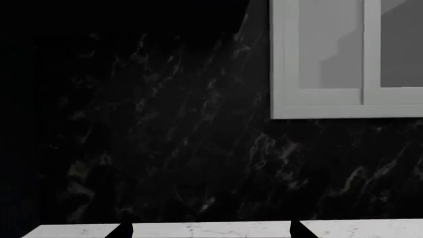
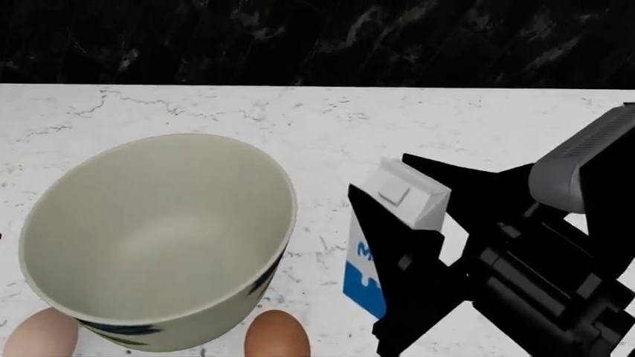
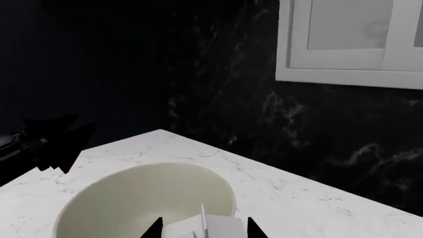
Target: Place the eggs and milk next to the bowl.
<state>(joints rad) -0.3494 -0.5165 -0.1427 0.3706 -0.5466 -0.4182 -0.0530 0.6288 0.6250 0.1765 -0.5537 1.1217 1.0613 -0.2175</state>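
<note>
The large cream bowl [image 2: 282,186] with dark leaf marks stands on the white marble counter, empty inside. The pale egg [image 2: 40,336] and the orange-brown egg [image 2: 276,336] lie at its near side, touching or almost touching it. The white and blue milk carton [image 2: 402,195] is held up above the counter, just right of the bowl, between the fingers of my right gripper [image 2: 382,175], which is shut on it. In the right wrist view the carton's top [image 3: 211,229] sits between the fingertips, with the bowl [image 3: 132,193] behind. My left gripper [image 1: 211,230] is open and empty, facing the black wall.
The counter [image 2: 328,119] ends at a black marble wall [image 2: 317,37]. A white-framed window [image 1: 343,59] is set in that wall. A dark arm part [image 3: 39,144] shows beyond the bowl in the right wrist view.
</note>
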